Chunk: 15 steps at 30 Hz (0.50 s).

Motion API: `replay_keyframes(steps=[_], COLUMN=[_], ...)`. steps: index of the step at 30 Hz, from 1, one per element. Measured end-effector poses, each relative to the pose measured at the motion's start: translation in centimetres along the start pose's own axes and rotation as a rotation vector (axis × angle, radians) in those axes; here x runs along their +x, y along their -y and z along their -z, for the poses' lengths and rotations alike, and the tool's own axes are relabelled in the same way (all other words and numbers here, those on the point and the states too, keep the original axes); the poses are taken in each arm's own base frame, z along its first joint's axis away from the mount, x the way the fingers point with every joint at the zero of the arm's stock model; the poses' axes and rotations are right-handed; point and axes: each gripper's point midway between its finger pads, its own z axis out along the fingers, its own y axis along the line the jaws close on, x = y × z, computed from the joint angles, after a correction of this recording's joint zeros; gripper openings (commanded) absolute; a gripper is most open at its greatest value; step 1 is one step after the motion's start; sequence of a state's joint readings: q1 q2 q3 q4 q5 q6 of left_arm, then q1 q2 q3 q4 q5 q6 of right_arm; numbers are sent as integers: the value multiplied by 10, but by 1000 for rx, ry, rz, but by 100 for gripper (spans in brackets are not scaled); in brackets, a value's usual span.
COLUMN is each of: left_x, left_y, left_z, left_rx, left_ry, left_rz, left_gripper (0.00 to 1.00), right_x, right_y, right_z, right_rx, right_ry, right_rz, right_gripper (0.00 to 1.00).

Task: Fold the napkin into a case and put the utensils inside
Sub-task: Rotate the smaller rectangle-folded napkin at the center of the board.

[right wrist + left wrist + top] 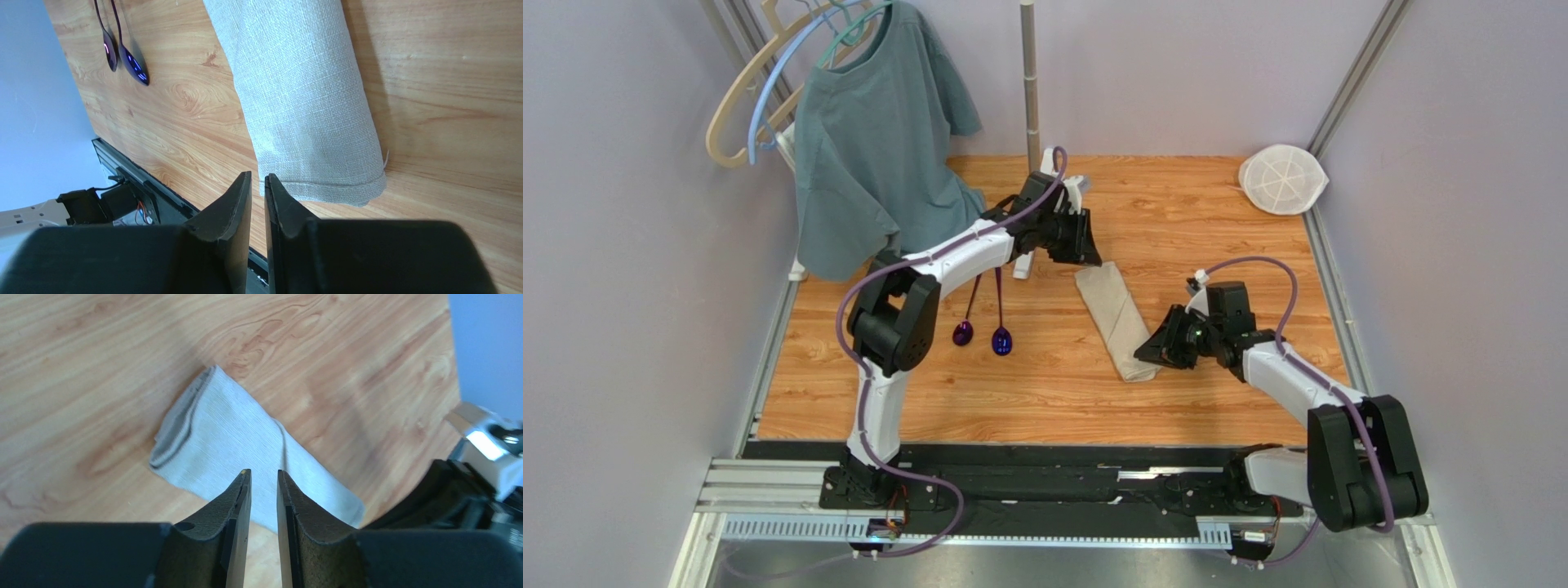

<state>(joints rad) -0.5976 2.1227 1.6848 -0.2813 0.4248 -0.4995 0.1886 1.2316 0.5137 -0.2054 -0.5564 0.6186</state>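
A beige napkin, folded into a narrow oblong case, lies slantwise at the middle of the wooden table, its far end leaning left and its near end right. The left gripper hangs over the far end, fingers a little apart with nothing between them. From its wrist camera the cloth shows layered folds at one end and a seam line along its length. The right gripper hovers at the near end, just off the hemmed edge. Its fingers are parted by only a narrow slit and are likewise empty.

Two spoons with shiny purple bowls lie side by side on the bare wood to the left of the napkin, well apart from it, bowls toward the near edge. Their thin dark handles run away under the left arm, which crosses above them and hides their tips in the overhead view.

At the far left a grey-green T-shirt droops from a hanger down to the table's edge. An upright pole stands at the far side just behind the left gripper. A white round mesh disc rests in the far right corner, clear of both arms.
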Motion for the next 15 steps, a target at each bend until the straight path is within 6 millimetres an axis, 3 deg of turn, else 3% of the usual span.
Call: replay_keyframes(steps=[3, 6, 12, 15], left_x=[1, 13, 38, 27], left_y=[6, -5, -54, -54], left_z=[10, 4, -42, -50], left_rx=[11, -14, -97, -73], left_ry=[18, -2, -99, -93], left_rz=[28, 59, 123, 124], left_gripper=[25, 26, 25, 26], right_x=[7, 19, 50, 47], right_y=[2, 12, 36, 34], right_z=[-3, -8, -17, -20], right_rx=[-7, -6, 5, -10], right_ry=[-33, -64, -131, -124], right_rz=[-8, -25, -96, -95], right_gripper=[16, 15, 14, 14])
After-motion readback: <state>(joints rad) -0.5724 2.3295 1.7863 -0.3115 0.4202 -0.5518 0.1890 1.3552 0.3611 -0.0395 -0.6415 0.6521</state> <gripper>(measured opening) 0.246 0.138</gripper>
